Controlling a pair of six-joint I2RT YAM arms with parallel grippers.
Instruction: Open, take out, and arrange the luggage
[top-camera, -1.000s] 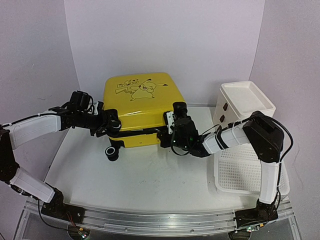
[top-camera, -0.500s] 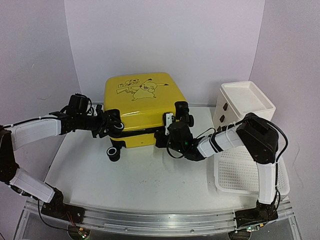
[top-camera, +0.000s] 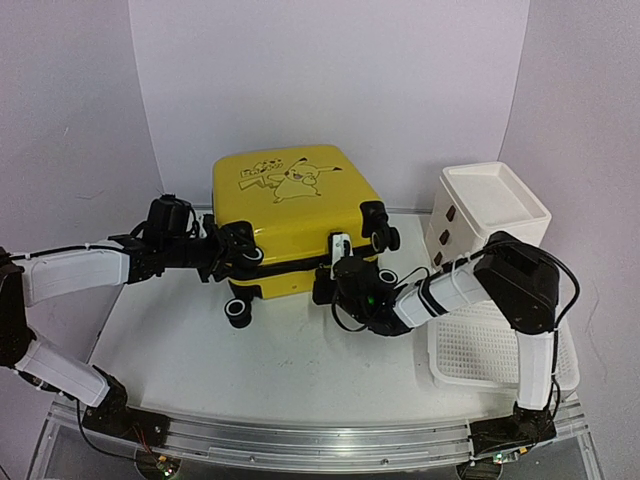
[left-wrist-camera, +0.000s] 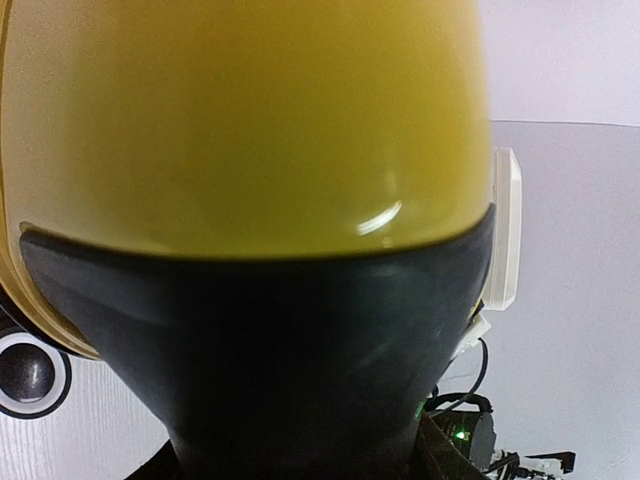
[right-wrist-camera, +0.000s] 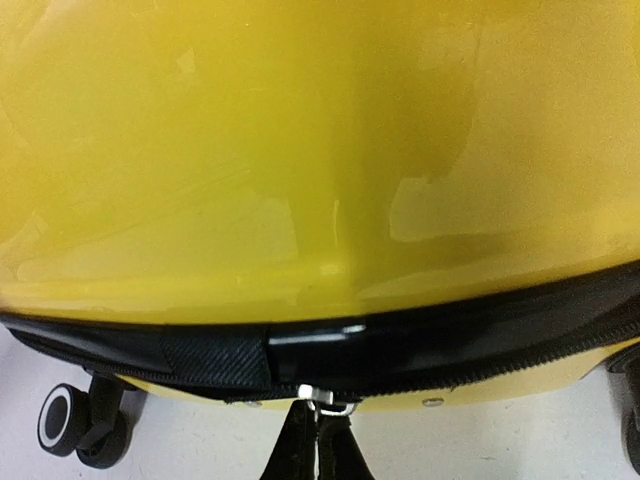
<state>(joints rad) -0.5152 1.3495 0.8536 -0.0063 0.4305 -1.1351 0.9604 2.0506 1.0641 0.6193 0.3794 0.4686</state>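
Luggage (top-camera: 290, 215): lid down, mid-table.
Right gripper (right-wrist-camera: 313, 432): pressed together at the zipper pull (right-wrist-camera: 322, 400) (near side).
Left gripper (top-camera: 238, 254): at the left corner; about half open.

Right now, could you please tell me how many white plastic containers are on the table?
2: the drawer cabinet at the right rear, and the perforated basket just in front of it, partly covered by the right arm. Others could hide behind the luggage.

Both arms stretch inward with forearms nearly level, the left gripper (top-camera: 235, 252) pointing right and the right gripper (right-wrist-camera: 316, 430) pinched together.
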